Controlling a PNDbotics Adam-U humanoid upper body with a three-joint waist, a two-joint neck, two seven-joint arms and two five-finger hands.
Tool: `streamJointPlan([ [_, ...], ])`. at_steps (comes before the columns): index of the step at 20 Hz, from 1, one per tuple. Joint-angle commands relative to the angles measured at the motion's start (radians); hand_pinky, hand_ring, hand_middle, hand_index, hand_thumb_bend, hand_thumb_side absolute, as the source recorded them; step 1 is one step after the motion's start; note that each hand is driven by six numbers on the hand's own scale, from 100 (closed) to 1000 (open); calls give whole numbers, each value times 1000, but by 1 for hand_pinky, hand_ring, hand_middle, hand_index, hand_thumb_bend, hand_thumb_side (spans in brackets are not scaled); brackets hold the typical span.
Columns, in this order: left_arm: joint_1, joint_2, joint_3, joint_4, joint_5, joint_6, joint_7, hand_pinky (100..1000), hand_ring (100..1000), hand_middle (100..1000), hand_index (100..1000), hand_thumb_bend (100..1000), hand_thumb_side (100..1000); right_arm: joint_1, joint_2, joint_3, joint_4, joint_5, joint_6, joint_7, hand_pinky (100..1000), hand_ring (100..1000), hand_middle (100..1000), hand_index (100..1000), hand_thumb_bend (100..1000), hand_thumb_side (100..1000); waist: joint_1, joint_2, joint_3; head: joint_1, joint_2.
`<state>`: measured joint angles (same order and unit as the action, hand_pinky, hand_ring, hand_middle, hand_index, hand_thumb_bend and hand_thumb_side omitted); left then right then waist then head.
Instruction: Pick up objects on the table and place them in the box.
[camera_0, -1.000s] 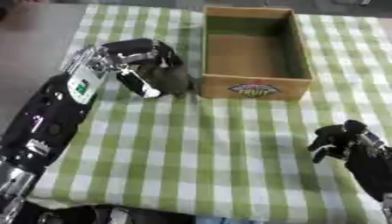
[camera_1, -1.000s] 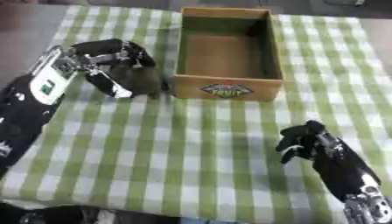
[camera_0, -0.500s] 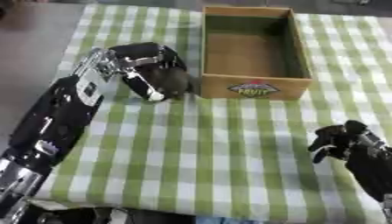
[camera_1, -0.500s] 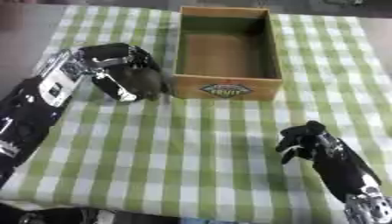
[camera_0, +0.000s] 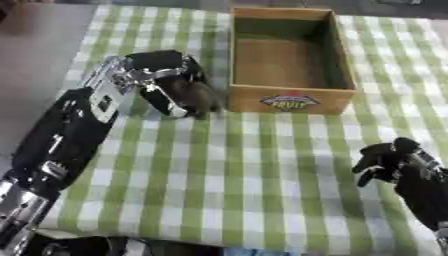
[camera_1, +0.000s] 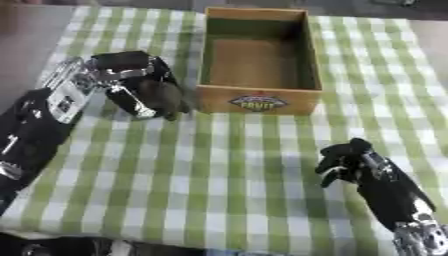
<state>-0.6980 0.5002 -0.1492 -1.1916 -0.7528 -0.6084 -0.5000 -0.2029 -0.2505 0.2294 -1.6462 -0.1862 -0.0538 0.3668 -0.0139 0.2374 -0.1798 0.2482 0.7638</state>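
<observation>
Bench: covered by a green-and-white checked cloth; bare grey top showing past the cloth's left edge.

Box: open wooden box, brown inside, standing at the far edge of the bench near its middle; a coloured label on the near wall; nothing visible inside.

Left hand: reaching in from the near-left corner, set down just left of the box's near-left corner; fingers and thumb curled round a dark object.

Object: dark, rounded, shape hard to make out; sits in the left hand's grasp, just beside the box's near wall, outside the box; whether resting on the cloth or lifted off it cannot be told.

Left arm: black with silver parts, stretched along the bench's left edge.

Right hand: near the bench's near-right corner, well apart from the box; fingers curled, holding nothing.

Right arm: black, running off toward the near-right corner.
</observation>
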Motion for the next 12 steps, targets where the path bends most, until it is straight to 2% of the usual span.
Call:
streamJointPlan([
  [1,-12,21,5,-17,-14,-280,-219,271,287,346,608,230,168,-11,-8,-2,-8,2,-2,2,484,611,545,701,100,994,1,-16,1,0,6],
  [3,-9,25,5,-21,-21,-287,-186,179,212,292,554,216,156,-10,-9,-3,-7,3,-2,1,484,611,545,701,100,994,2,-16,2,-1,6],
  [4,-7,27,5,-22,-27,-291,-170,168,204,285,548,214,155,-10,-9,-3,-7,3,-2,1,484,611,545,701,100,994,2,-16,2,-2,6],
  [5,-6,29,5,-24,-33,-294,-154,100,138,232,496,199,147,-10,-9,-3,-7,3,-2,1,484,611,545,701,100,995,2,-17,2,-2,6],
  [7,-3,34,4,-32,-43,-298,-120,100,100,196,463,196,142,-9,-9,-4,-6,4,-2,1,484,611,545,701,100,995,3,-17,2,-3,6],
  [12,-2,56,-5,-93,-61,-299,-38,100,100,140,411,218,132,-8,-10,-5,-5,4,-2,0,484,611,545,701,100,995,6,-19,2,-7,6],
])
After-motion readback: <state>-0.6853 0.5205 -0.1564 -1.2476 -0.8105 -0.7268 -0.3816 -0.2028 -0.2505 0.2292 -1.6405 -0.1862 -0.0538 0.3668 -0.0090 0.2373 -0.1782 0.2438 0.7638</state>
